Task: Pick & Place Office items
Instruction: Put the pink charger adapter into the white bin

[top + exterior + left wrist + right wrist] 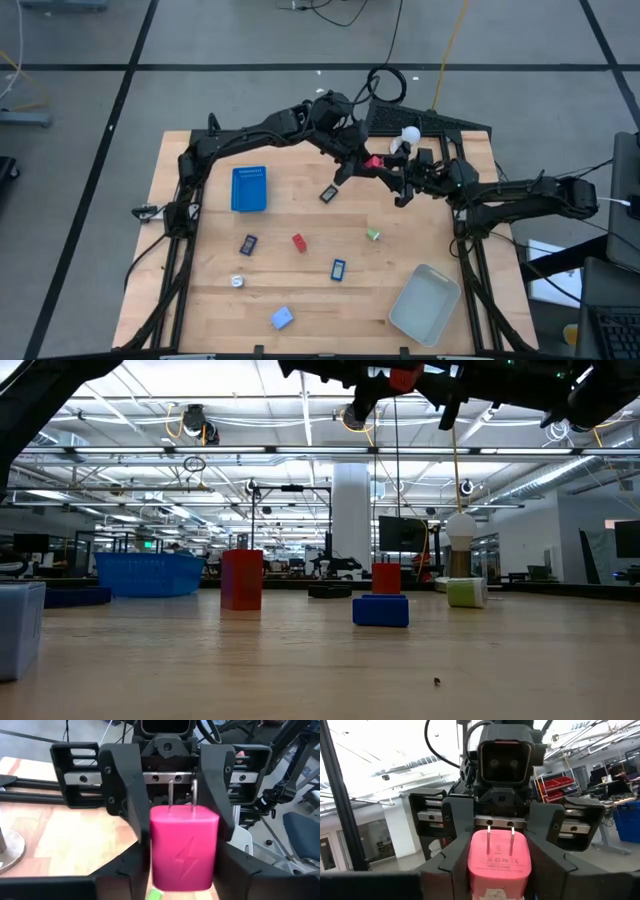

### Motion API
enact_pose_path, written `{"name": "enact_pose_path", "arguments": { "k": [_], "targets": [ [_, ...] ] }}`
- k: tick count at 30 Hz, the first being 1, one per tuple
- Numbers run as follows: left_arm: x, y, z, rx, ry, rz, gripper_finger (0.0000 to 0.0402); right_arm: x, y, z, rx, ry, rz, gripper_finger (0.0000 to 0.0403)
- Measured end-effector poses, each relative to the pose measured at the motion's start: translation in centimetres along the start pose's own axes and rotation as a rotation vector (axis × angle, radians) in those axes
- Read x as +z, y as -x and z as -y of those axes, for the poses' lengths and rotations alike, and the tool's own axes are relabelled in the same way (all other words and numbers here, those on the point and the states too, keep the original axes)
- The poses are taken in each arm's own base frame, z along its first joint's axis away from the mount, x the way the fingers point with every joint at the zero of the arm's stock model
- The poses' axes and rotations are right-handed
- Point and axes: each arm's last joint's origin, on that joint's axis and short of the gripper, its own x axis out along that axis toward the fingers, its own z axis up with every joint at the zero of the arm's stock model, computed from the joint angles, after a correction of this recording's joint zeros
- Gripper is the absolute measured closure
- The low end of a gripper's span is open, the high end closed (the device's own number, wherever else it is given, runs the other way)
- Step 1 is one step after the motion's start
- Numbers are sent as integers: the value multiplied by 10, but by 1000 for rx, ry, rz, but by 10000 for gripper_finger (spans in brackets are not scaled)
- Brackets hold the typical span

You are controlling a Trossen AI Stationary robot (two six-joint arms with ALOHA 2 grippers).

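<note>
A pink plug-in charger (374, 161) with two metal prongs hangs high over the table's far middle, between my two grippers, which meet tip to tip. My left gripper (363, 160) comes from the left and my right gripper (386, 167) from the right; the right is closed on the charger and the left is opening. The low view shows it (405, 378) at the top edge, well above the wood. Small office items lie loose on the table below: a red block (298, 241), a green piece (372, 235), a black clip (328, 194), blue bits (338, 268) and a silvery piece (238, 281). My left gripper (185, 882) has the charger's body between its two fingers, one on each narrow side (154, 865), at the end away from the prongs. The fingers come from the table's left, slanting slightly down. The charger is lifted clear of the table. My right gripper (499, 882) pinches the same two sides (472, 870) of the charger between its fingers, coming from the table's right and slanting slightly up. The prong face (500, 845) shows between both pairs of fingers. The charger hangs clear of everything below.
A blue basket (249, 188) stands at the far left of the table. A translucent tray (425, 303) sits at the near right corner. A white knob-topped stand (408, 135) rises just behind the grippers. The table's near middle has bare wood.
</note>
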Motion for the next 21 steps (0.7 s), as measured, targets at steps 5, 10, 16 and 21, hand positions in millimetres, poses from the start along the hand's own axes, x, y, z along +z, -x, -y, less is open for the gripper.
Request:
{"name": "enact_pose_path", "arguments": {
  "k": [5,10,16,21],
  "targets": [
    [2,1,-2,4,-8,16,201,0,0,0,-2,0,3,245],
    [2,2,-3,13,-9,16,211,0,0,0,-4,-1,1,253],
    [-1,2,-4,36,-21,-12,203,-1,0,1,-7,-1,-6,253],
    [-8,5,-8,37,-4,-65,181,-1,0,1,-9,-1,-5,250]
  ]
}}
